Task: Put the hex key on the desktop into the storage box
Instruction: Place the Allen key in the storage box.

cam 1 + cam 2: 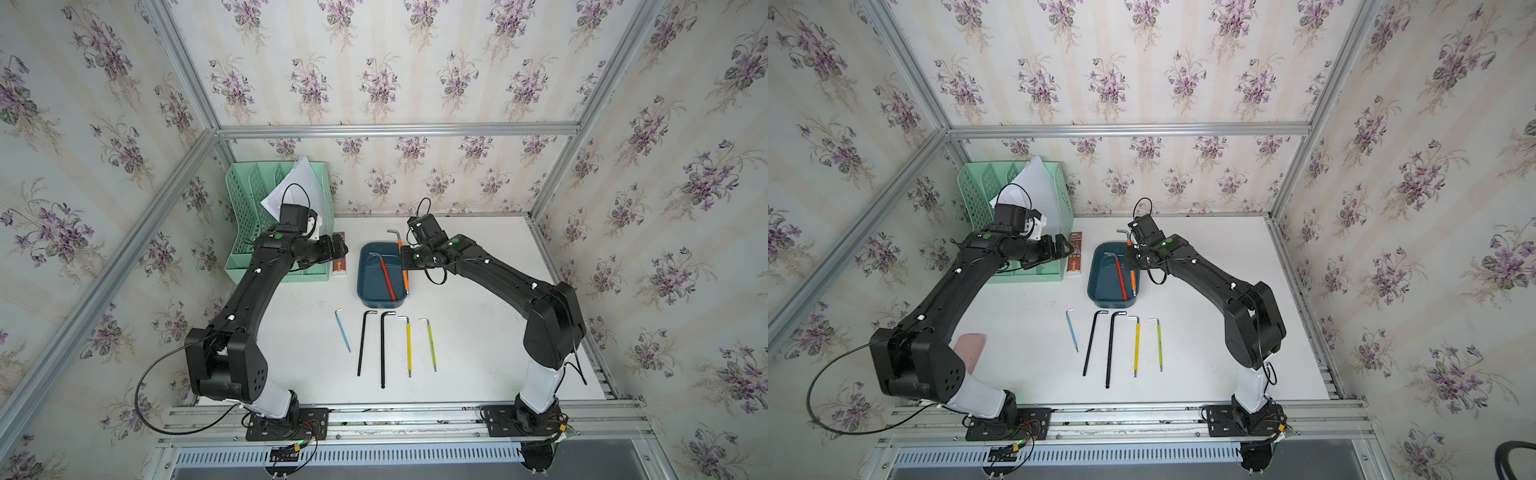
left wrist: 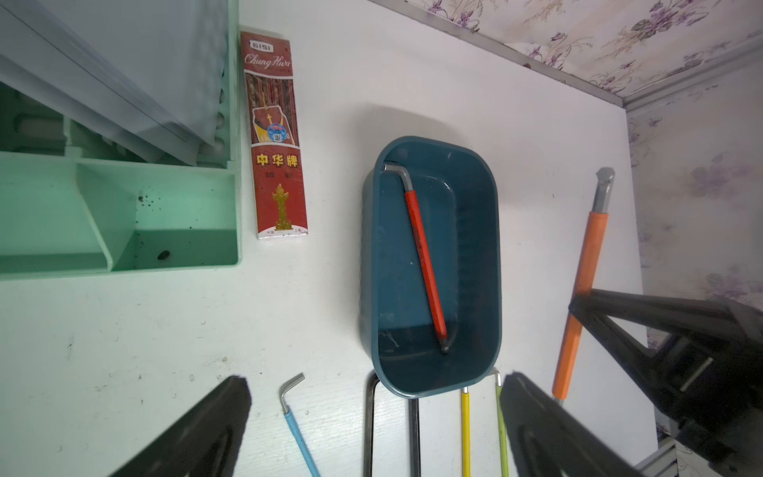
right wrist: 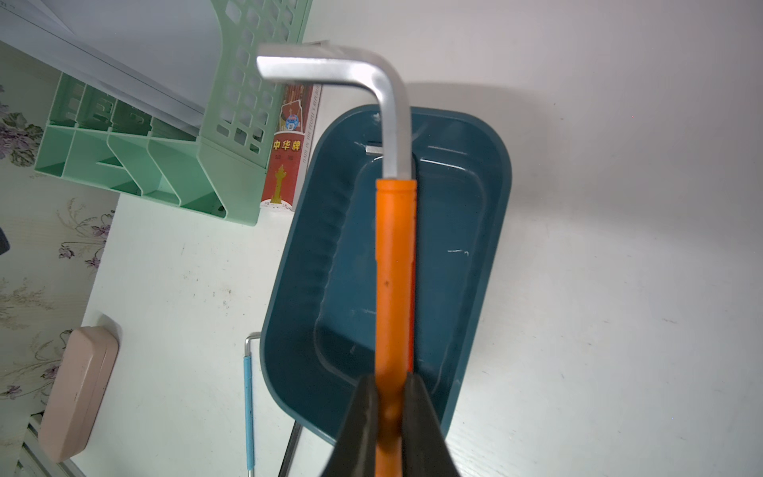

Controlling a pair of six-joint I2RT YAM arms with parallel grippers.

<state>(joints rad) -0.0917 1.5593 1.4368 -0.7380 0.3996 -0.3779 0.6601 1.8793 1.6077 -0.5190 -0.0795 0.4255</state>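
My right gripper is shut on an orange-sleeved hex key, held in the air over the dark teal storage box. In both top views the orange hex key hangs along the right side of the storage box. Inside the box lies a red-sleeved hex key. Several more hex keys lie in a row on the white desktop in front of the box: a blue one, two black ones, a yellow one and a yellow-green one. My left gripper is open and empty, left of the box.
A mint-green mesh organizer with white papers stands at the back left. A red pencil pack lies between it and the box. A pink case sits by the left arm's base. Aluminium rails edge the table.
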